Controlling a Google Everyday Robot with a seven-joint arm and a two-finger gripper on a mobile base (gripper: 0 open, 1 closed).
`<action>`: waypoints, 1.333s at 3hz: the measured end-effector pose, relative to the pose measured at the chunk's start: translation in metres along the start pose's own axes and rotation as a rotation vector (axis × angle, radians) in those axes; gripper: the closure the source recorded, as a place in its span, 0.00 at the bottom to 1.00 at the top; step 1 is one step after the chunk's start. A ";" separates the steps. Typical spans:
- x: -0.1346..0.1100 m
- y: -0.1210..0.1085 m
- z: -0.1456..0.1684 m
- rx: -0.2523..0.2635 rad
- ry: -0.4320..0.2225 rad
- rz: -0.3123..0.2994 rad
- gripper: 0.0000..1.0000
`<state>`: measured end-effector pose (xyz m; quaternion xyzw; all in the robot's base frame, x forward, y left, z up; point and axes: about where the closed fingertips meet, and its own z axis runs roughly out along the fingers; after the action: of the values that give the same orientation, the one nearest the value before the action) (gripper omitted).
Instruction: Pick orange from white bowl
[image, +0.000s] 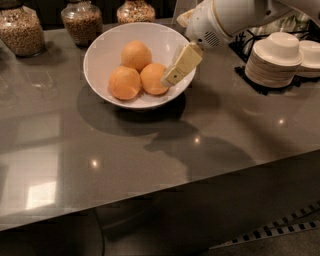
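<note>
The white bowl (100, 50) stands on the grey counter at the back, left of centre. Three pale oranges lie in it: one at the back (136, 54), one at the front left (124, 82) and one at the front right (151, 77). My gripper (170, 79) reaches in from the upper right on the white arm (225, 17). It slants down over the bowl's right rim, with its tip just beside the right side of the front right orange. It holds nothing that I can see.
Three glass jars of dry goods stand along the back edge (20, 30) (82, 22) (136, 10). A stack of small white plates (274, 62) sits on a dark mat at the right. The counter's front edge (200, 182) runs across below.
</note>
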<state>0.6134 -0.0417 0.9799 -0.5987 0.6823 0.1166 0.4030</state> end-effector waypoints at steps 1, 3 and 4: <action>0.004 -0.002 0.013 0.001 0.033 -0.010 0.00; 0.015 -0.010 0.056 -0.001 0.067 -0.003 0.11; 0.021 -0.009 0.072 -0.008 0.075 0.008 0.20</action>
<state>0.6524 -0.0130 0.9218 -0.6015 0.6987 0.0984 0.3745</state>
